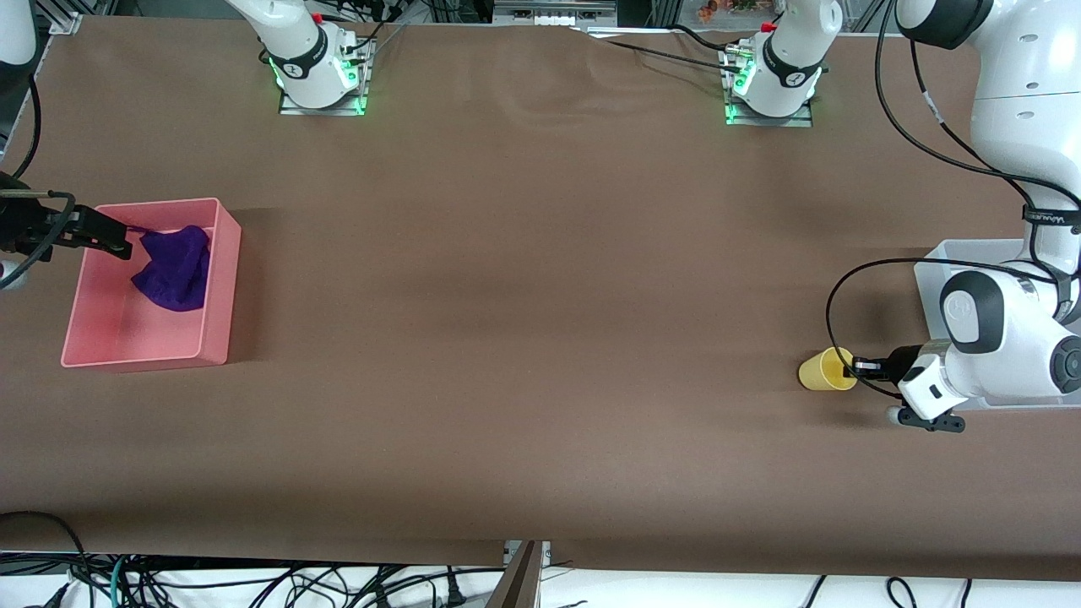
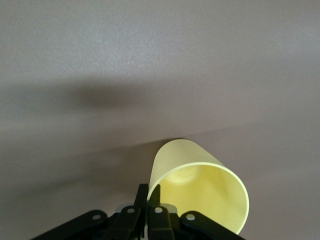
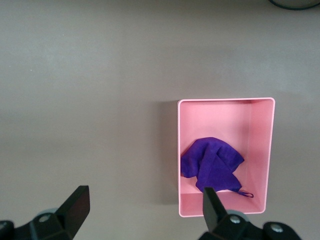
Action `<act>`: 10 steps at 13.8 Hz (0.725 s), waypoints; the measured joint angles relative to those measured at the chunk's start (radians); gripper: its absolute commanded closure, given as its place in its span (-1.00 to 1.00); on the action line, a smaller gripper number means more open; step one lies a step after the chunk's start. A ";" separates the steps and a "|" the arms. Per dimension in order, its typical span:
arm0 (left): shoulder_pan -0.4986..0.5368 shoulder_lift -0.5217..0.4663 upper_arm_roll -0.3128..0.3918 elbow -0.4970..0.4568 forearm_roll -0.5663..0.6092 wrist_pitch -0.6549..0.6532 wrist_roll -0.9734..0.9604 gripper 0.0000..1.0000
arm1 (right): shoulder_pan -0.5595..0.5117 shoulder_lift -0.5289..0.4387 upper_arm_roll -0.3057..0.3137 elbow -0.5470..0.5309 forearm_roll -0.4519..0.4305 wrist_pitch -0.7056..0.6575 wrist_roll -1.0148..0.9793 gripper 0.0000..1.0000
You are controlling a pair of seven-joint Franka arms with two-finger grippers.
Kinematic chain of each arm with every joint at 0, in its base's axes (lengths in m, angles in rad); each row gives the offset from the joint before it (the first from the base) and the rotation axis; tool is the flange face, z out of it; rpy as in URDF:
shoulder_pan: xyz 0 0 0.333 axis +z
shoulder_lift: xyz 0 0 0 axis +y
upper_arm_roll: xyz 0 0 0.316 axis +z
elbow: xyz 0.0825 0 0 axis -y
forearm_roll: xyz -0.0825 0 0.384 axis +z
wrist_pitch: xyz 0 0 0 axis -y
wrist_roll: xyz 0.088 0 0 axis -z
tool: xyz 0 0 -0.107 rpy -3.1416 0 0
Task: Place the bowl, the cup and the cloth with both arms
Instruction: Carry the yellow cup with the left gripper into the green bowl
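Note:
The yellow cup (image 1: 821,370) is on its side, low at the table near the left arm's end. My left gripper (image 1: 851,368) is shut on its rim, one finger inside and one outside; the left wrist view shows the grip (image 2: 150,192) on the cup (image 2: 200,192). The purple cloth (image 1: 175,270) lies crumpled in the pink bin (image 1: 221,287) near the right arm's end. My right gripper (image 1: 118,236) is open and empty over that bin's edge; the right wrist view (image 3: 145,197) shows the cloth (image 3: 212,162) in the bin (image 3: 226,100). The bowl is out of view.
A white bin (image 1: 929,274) stands at the left arm's end of the table, mostly covered by the left arm. The two arm bases stand along the table edge farthest from the front camera. Brown table (image 1: 524,295) lies between the bins.

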 measured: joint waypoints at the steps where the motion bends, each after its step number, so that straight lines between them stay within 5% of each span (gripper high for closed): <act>1: 0.000 -0.008 0.000 0.007 0.000 -0.011 0.000 1.00 | 0.000 0.000 0.001 0.000 0.000 0.000 0.000 -1.00; 3: 0.000 -0.060 -0.001 0.034 0.011 -0.093 0.001 1.00 | 0.001 0.001 0.001 0.000 0.000 0.000 0.000 -1.00; 7: 0.010 -0.246 0.014 0.077 0.240 -0.300 0.087 1.00 | 0.001 0.002 0.002 0.000 0.000 0.000 0.000 -1.00; 10: 0.080 -0.293 0.057 0.060 0.356 -0.359 0.232 1.00 | 0.001 0.003 0.002 0.000 0.000 0.000 0.000 -1.00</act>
